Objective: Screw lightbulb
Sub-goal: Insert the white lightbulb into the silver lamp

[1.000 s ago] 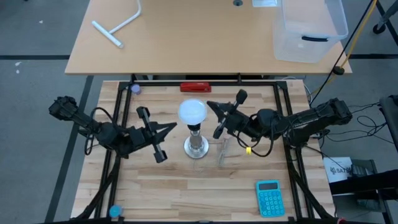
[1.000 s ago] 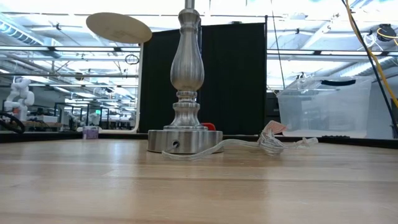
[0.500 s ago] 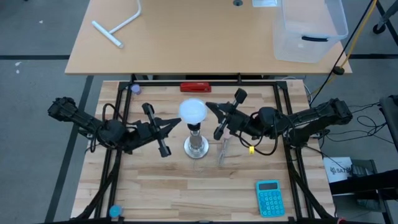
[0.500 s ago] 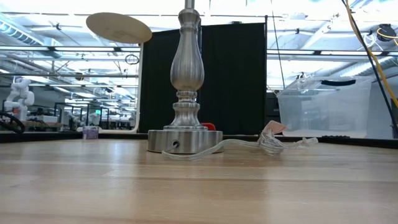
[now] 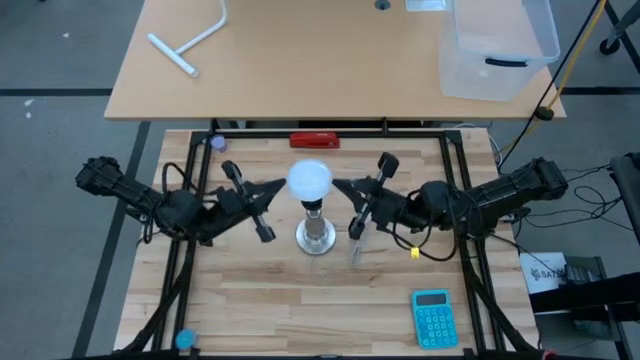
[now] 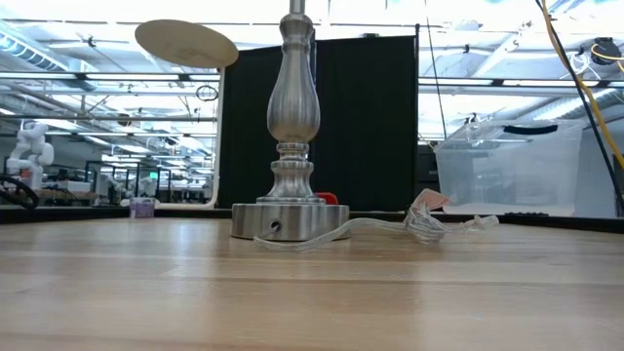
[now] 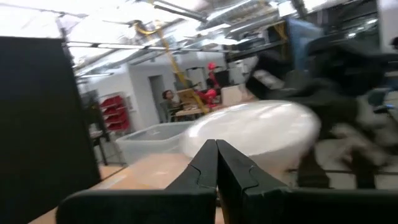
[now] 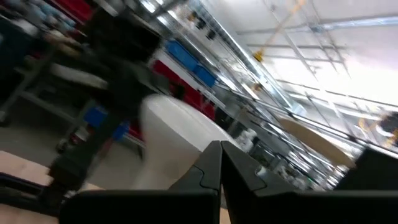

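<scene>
Now | left gripper (image 5: 279, 186) and right gripper (image 5: 338, 184), fingers together, empty, have closed in beside white domed lightbulb (image 5: 309, 179) | bulb sits atop silver lamp stand (image 5: 315, 236) | screwing seemingly imminent

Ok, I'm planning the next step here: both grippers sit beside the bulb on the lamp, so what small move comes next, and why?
Probably slide the two shut grippers in opposite directions against the bulb's sides. It is shut, pointing at the lightbulb from one side, with the shut right gripper opposite. The bulb already sits atop the lamp stand, and the shut grippers, pressed on opposite sides of its head, can turn it between them.
</scene>
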### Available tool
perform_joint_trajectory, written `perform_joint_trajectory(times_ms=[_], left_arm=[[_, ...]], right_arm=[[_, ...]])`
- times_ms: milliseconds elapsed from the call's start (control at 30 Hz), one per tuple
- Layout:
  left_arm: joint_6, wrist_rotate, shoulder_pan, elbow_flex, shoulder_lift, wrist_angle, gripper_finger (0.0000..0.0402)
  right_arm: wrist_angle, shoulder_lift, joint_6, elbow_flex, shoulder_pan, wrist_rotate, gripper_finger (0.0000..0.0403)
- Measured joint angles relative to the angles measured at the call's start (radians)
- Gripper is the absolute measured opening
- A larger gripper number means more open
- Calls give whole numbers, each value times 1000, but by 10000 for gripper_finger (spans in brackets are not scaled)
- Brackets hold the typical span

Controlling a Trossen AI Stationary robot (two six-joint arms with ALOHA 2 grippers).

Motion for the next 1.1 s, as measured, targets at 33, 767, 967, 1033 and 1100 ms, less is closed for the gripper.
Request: perform_joint_trajectory(times_ms=[33,767,967,1033,1100], left_arm=[[-9,2,8,1,1,-3,0],[48,80,-41,0,-25,48,0],[17,140,-61,0,-6,41,0],[8,140,-59,0,5,34,0],[7,139,-53,0,12,34,0]], right_arm=[[-3,1,0,0,7,-10,0],[-135,5,3,0,22,148,0],[-58,5,3,0,-36,146,0],[-26,4,-2,0,-49,143,0],[-2,4,-18,0,-60,139,0]])
